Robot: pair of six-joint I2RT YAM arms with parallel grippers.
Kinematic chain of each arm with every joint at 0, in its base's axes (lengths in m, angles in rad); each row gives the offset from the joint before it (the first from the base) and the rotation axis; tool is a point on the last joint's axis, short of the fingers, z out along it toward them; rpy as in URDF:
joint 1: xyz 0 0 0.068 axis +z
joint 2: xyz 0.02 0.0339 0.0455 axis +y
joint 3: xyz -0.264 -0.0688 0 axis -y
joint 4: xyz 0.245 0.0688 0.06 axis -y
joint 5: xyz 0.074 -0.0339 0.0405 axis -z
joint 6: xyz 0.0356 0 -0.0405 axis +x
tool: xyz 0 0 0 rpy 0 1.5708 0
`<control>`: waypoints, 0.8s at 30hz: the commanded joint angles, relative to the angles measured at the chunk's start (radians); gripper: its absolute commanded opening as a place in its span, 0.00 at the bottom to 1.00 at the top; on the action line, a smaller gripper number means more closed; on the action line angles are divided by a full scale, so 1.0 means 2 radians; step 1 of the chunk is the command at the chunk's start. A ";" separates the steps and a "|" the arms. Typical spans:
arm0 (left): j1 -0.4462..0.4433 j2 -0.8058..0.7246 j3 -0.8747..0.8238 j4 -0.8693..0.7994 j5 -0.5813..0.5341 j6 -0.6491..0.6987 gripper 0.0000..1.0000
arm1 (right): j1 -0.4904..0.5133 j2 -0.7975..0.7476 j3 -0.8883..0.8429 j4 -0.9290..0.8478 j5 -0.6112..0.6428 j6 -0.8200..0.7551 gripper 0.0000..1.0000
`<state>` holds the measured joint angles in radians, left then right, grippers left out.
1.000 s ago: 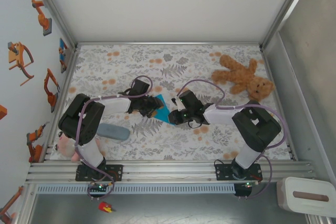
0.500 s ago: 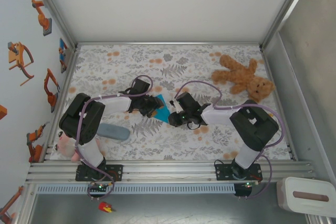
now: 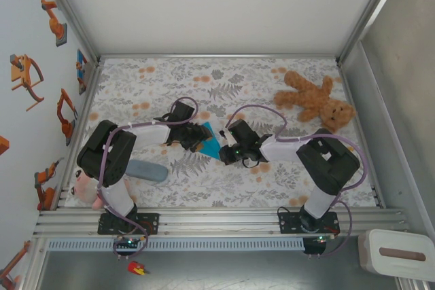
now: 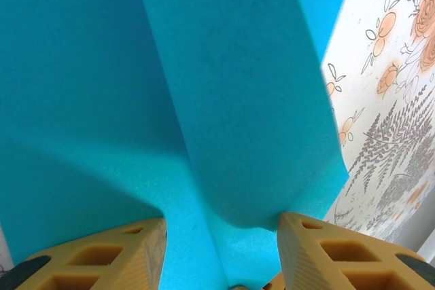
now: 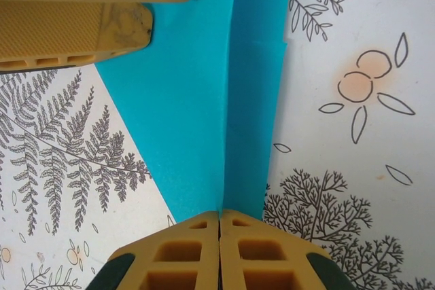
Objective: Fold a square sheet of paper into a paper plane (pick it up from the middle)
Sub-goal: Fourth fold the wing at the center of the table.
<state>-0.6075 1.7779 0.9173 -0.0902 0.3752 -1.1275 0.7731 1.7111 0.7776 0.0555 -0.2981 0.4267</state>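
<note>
The half-folded turquoise paper lies mid-table on the floral cloth, between the two arms. The right gripper is clenched on its raised crease. The left gripper stands released, fingers apart around a folded flap.

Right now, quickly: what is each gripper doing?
Left gripper: open, fingers either side of the blue paper.
Right gripper: shut on the blue paper's crease.
</note>
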 commanded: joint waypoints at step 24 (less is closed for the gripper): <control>-0.005 0.040 -0.009 -0.073 -0.017 0.012 0.48 | -0.003 0.027 0.055 -0.018 0.007 -0.003 0.22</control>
<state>-0.6075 1.7847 0.9295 -0.1066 0.3775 -1.1271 0.7692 1.7405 0.8619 0.0227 -0.2939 0.4370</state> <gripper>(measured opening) 0.481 0.215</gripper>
